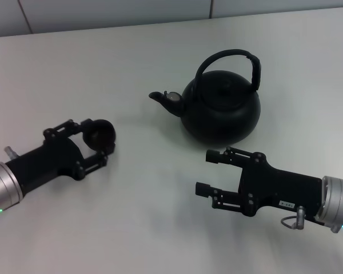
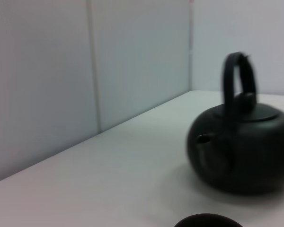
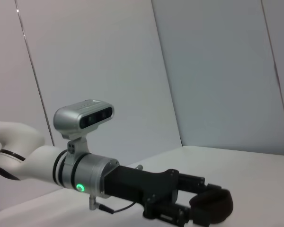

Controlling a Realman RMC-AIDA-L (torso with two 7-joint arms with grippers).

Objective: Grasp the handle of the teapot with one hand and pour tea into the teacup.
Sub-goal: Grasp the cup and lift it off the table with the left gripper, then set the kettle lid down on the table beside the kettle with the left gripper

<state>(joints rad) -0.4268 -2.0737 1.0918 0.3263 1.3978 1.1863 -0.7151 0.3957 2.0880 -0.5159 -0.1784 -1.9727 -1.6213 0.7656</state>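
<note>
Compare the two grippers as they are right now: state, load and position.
The left gripper is shut on the tiny round black teacup; the right gripper is open and holds nothing. The left sits out to the side of the spout of the large round matte-black teapot; the right lies before the teapot's body, short of its arched handle. Both are black and low over the white table.

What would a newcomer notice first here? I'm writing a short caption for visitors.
The eye goes first to the big black teapot at the table's middle, its arched handle upright and spout toward the robot's left. Next, the left gripper is closed round the tiny black teacup. The right gripper waits open, just short of the teapot.
</note>
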